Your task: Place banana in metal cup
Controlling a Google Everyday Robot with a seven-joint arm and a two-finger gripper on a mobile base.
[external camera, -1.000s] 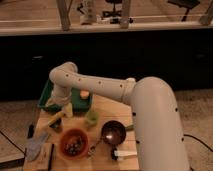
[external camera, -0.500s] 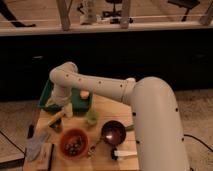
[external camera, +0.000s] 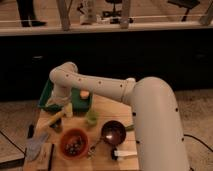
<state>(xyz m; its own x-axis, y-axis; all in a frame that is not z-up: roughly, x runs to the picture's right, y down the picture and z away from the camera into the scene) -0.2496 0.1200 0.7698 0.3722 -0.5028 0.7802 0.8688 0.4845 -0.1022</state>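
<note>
Almost nothing has moved since the earlier frames: the arm (external camera: 100,89) keeps the same bent pose over the left side of the table (external camera: 107,107), and all the things lie where they were.

The gripper (external camera: 64,109) hangs at the near edge of the green tray (external camera: 47,97), well above the table. Whether it is wide, narrow or holding something, I cannot tell.

The banana (external camera: 54,119) lies on the table at the left, below the gripper on its near-left side; if they touch is not clear. A small dark shape just near of it seems to be the metal cup (external camera: 56,127), next to the orange bowl (external camera: 74,143). The green cup (external camera: 91,117) and the dark bowl (external camera: 114,132) stand more to the right.

I judge the banana to be a light toy with a smooth skin, so it may slip or turn when it is squeezed. The best place to take hold is probably across the middle, where it is slim and balanced. Because it is longer than the cup is tall, it should go in end first and will likely lean on the rim. The cup looks small and could tip if pushed.
</note>
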